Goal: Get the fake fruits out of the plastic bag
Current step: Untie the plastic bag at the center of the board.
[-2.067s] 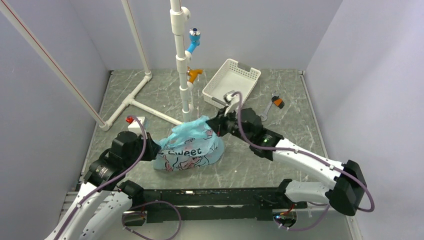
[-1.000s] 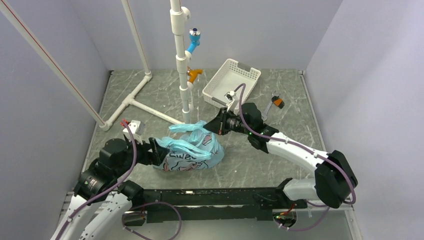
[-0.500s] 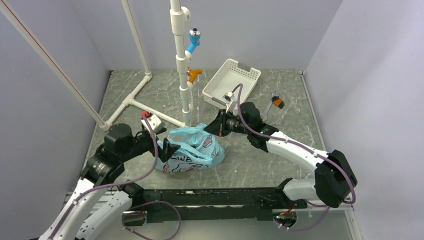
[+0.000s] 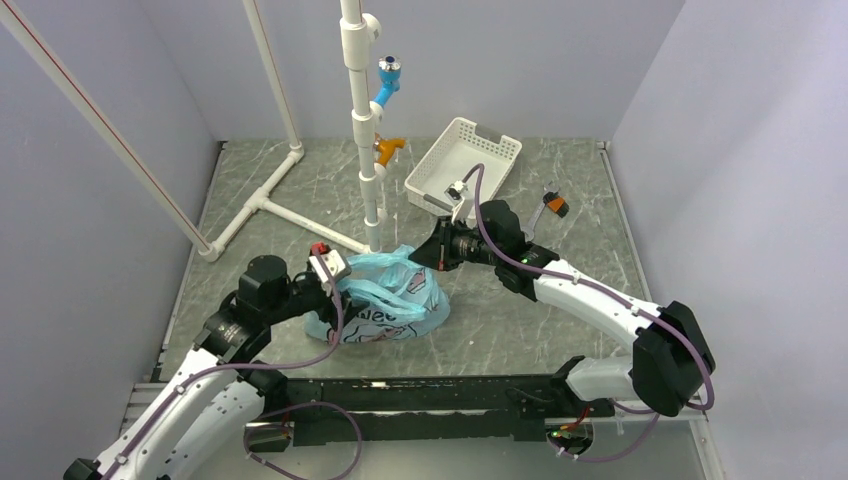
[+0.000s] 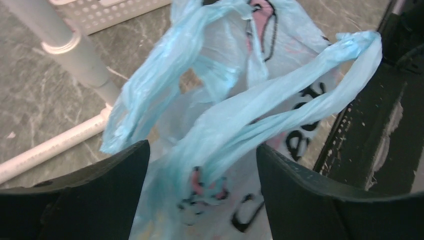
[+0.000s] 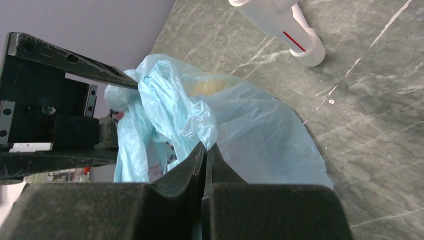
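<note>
The plastic bag [image 4: 385, 300] is light blue and half transparent, with dark letters and pink drawings. The table [image 4: 570, 210] has a grey-green marble pattern with pale veins. The basket [image 4: 463, 160] is white.

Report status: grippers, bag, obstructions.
Left gripper open, astride a handle. Right gripper shut on the bag rim. Nothing out yet. Pipe post close behind the bag.

Light-blue translucent plastic bag [image 4: 392, 308], crumpled, dark-printed, lying just toward 8 o'clock of table centre; loop handles [image 4: 368, 265] bunched at its 11 o'clock side; yellow-orange fake fruit [image 6: 209, 88] dimly visible through the film
</note>
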Controlling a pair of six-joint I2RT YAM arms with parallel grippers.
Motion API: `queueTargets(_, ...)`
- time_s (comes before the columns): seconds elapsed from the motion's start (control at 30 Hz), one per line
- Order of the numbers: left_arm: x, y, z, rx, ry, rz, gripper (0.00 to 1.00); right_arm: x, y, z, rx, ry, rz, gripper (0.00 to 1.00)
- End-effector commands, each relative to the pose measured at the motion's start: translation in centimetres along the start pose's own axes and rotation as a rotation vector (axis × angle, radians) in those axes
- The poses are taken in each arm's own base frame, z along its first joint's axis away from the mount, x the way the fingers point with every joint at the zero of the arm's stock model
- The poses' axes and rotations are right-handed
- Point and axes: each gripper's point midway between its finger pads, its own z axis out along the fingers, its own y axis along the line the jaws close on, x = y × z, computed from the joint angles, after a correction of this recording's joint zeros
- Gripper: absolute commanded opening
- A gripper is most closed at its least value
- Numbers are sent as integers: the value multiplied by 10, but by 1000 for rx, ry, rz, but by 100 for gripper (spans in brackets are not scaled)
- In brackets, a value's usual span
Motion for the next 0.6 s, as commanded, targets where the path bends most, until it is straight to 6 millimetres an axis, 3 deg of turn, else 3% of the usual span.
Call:
queueTargets(0.0, -22, 25, -7, -145, -53, 54, 77, -10, 9, -3, -13, -29, -17, 3)
queueTargets(0.03, -21, 27, -8, -158, -56, 56, 68, -9, 7, -2, -9, -29, -11, 3)
queueTargets(0.2, -21, 28, -11, -169, -54, 80, 43, -6, 1, 4, 4, -36, -27, 3)
queueTargets(0.33, -22, 56, -28, -347, -15, 74, 0, -7, 5, 8, 12, -49, -36, 3)
queueTargets(0.5, -32, 94, -72, -666, -106, 61, 0, 18, 16, 3, 57, -130, -113, 3)
queueTargets(0.57, -36, 101, -89, -761, -157, 54, 0, 33, 21, -1, 67, -181, -139, 10)
